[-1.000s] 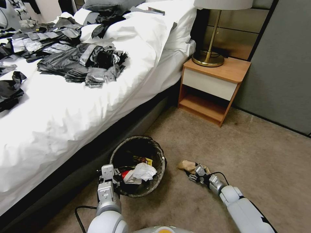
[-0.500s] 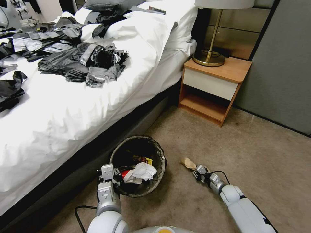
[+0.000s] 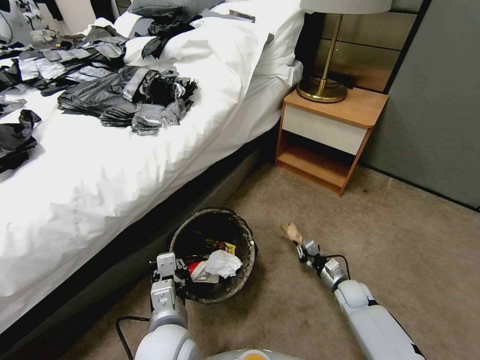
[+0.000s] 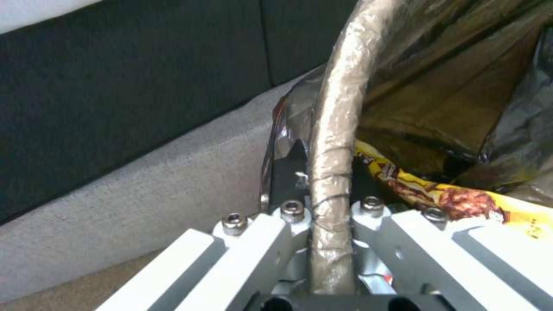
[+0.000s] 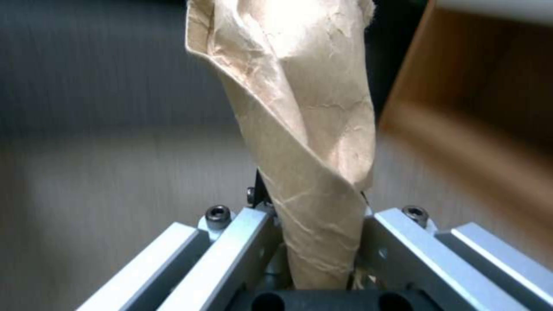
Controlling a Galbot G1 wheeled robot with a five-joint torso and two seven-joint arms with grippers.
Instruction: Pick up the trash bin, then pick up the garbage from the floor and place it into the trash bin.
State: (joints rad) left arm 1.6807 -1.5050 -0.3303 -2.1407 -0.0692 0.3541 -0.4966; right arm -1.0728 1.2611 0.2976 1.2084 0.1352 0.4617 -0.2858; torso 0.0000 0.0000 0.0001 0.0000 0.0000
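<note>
The trash bin [image 3: 214,257] is held up off the carpet [image 3: 350,220] just beside the bed [image 3: 100,165], its bag-wrapped rim pinched between the closed fingers of the left gripper [image 3: 170,274]. To its right, the right gripper [image 3: 302,243] is clamped on a tan paper bag [image 3: 290,232], held clear of the floor. Inside the bin a yellow snack wrapper [image 4: 461,198] shows print too blurred to read.

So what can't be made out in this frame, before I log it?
- Trash bin base: head view, hidden by its own rim and the left gripper.
- Litter beneath the white tissue: covered.
- Tan paper bag top: right wrist view, cut off by the edge.
- Right gripper fingertips: head view, too small.
- Background behind the bag: right wrist view, blurred.
</note>
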